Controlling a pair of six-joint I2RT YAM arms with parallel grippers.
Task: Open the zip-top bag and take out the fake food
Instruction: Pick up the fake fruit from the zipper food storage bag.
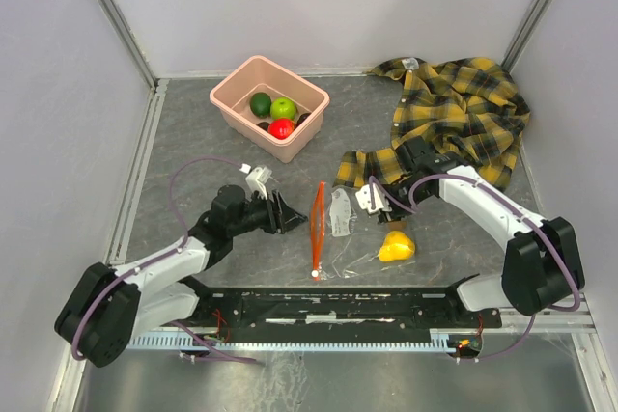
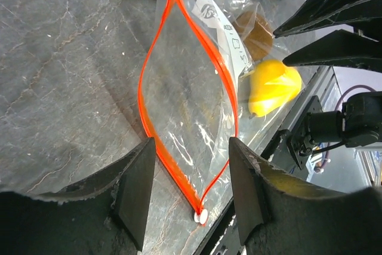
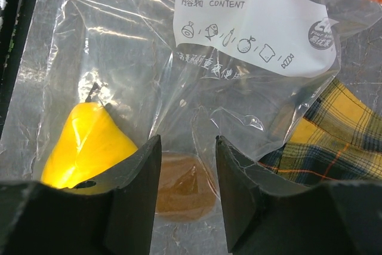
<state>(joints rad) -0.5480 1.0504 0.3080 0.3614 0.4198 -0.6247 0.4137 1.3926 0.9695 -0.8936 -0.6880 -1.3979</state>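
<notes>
Grey marbled table (image 1: 183,142), plain white walls (image 1: 319,7) on three sides. The zip-top bag (image 2: 185,106) lies flat near the front edge, its orange mouth gaping. My left gripper (image 2: 191,147) is wide and empty, facing that mouth. My right gripper (image 3: 188,144) is parted over the bag. Through the plastic I see a yellow pear (image 3: 83,141). The brown fruit (image 3: 179,192) is half hidden by the fingers.

Seen from the right wrist, the brown fruit (image 3: 179,192) lies in the gap of the right pincer (image 3: 187,144), its sides hidden behind the two fingers (image 3: 131,207). The yellow fruit (image 3: 83,147), just beside that pincer, loses its base behind one finger. Beyond the pincer the zip-top bag (image 3: 149,58) runs off the top edge, and the plaid shirt (image 3: 322,141) off the right edge.
</notes>
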